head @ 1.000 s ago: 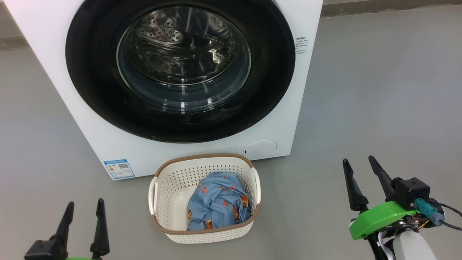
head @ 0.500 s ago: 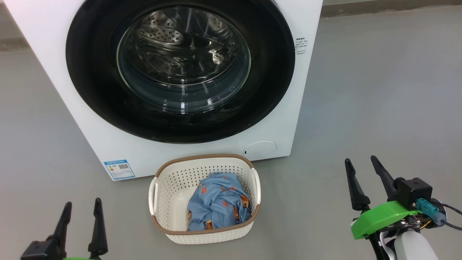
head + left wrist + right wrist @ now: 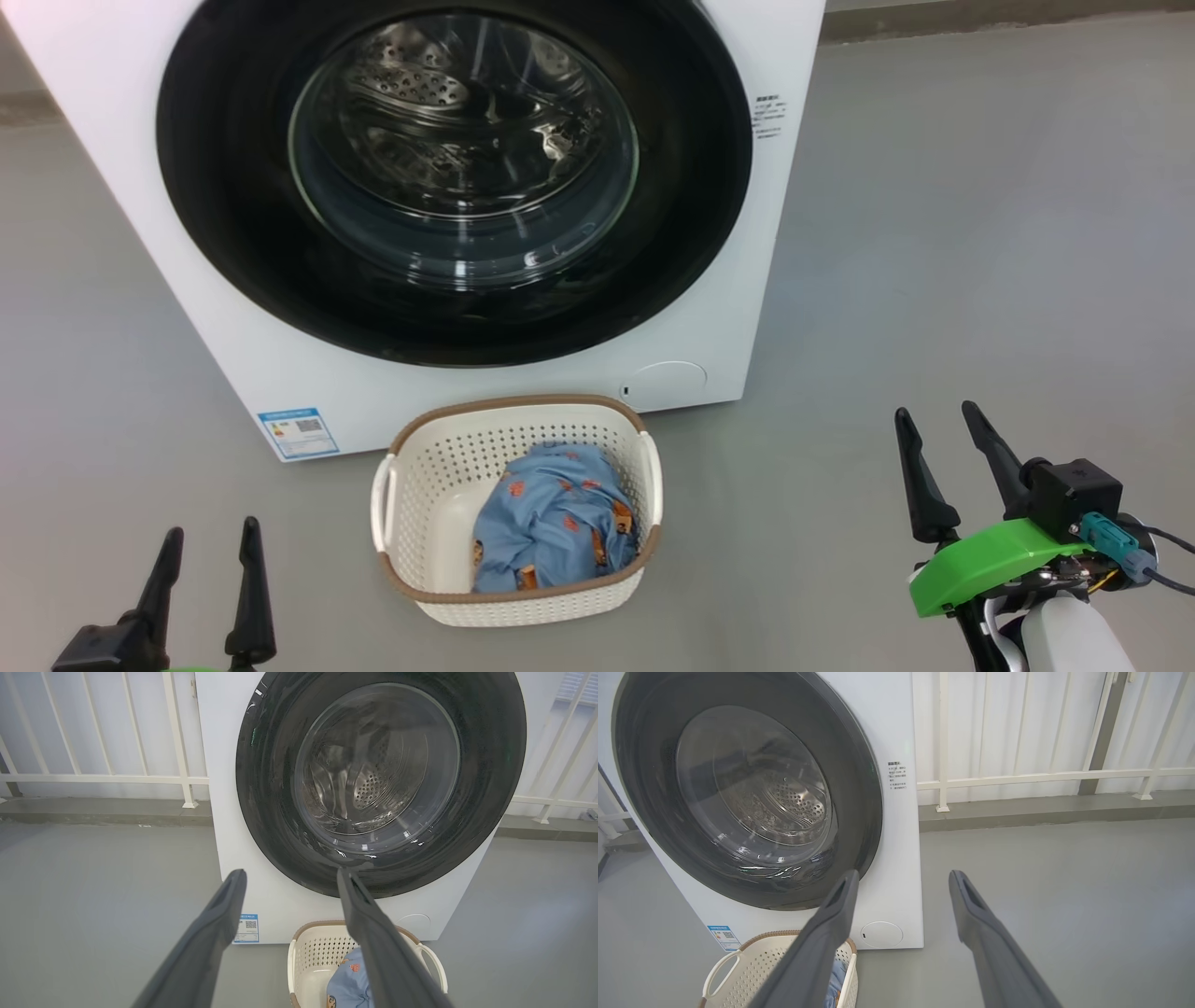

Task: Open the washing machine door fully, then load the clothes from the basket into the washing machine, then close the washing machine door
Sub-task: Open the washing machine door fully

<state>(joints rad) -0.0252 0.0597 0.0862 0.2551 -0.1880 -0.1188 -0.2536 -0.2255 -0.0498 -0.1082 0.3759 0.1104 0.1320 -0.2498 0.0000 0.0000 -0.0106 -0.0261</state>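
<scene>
The white washing machine [image 3: 738, 243] stands ahead with its round black door [image 3: 233, 233] shut flat against the front; the steel drum shows through the glass. On the floor just in front sits the cream basket [image 3: 420, 467] holding light blue clothes [image 3: 551, 513] with orange patches. My left gripper [image 3: 210, 532] is open at the lower left, well left of the basket. My right gripper [image 3: 936, 414] is open at the lower right, away from the machine. The door [image 3: 266, 788] and basket [image 3: 303, 956] appear past my left fingers; door [image 3: 644, 788] and basket [image 3: 742, 970] past my right ones.
Grey floor [image 3: 980, 233] spreads wide to the right of the machine and around the basket. A white railing [image 3: 1041, 777] on a low kerb runs behind the machine on both sides.
The whole head view has shifted slightly, so machine and basket sit a little further left in it. Both grippers stay open, and neither touches anything.
</scene>
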